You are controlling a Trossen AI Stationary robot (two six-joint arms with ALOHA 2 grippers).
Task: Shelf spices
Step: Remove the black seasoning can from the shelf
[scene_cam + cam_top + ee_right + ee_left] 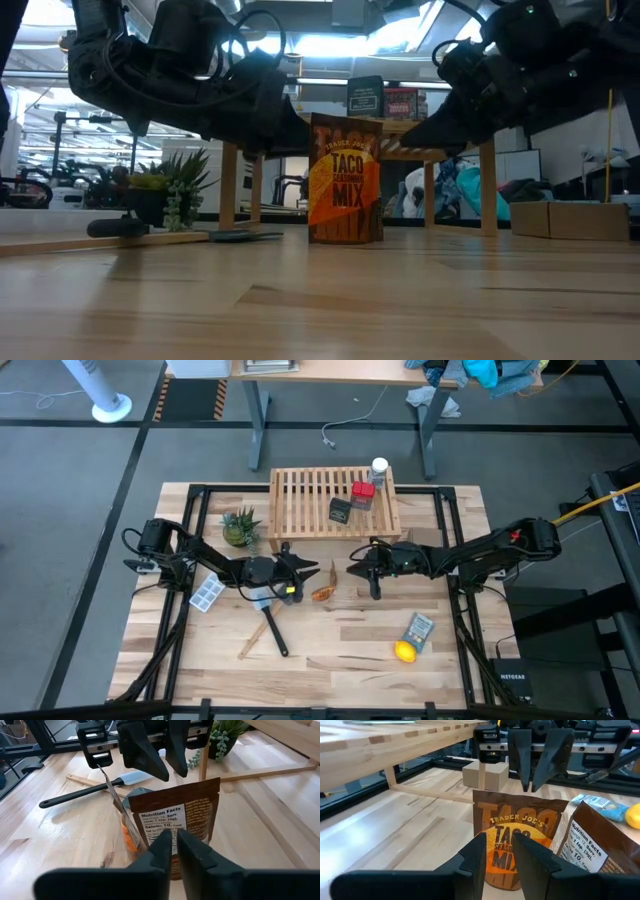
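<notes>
Two amber-orange taco mix packets stand upright on the table in front of the shelf (310, 500). One (520, 825) turns its front to my left gripper (498, 845) and its nutrition label (175, 815) to my right gripper (174, 840). The other (600, 850) stands beside it. My left gripper is open, its fingers level before the packet's front. My right gripper is shut, its tips at the packet's back face. A black box (340, 511), a red box (362, 493) and a white-capped bottle (379, 468) stand on the shelf's slatted top. My left gripper's open fingers (475, 860) stand before the packet's front face, and I cannot tell whether they touch it. My right gripper's shut fingertips (162, 845) come level and slightly downward at the packet's back face (175, 822); whether they touch it cannot be told.
A potted plant (240, 525) stands left of the shelf. A black spatula (272, 628), a wooden stick (250, 642) and a white-blue tray (207, 593) lie near my left arm. A lemon (404, 651) and a grey-blue packet (419, 630) lie at the near right.
</notes>
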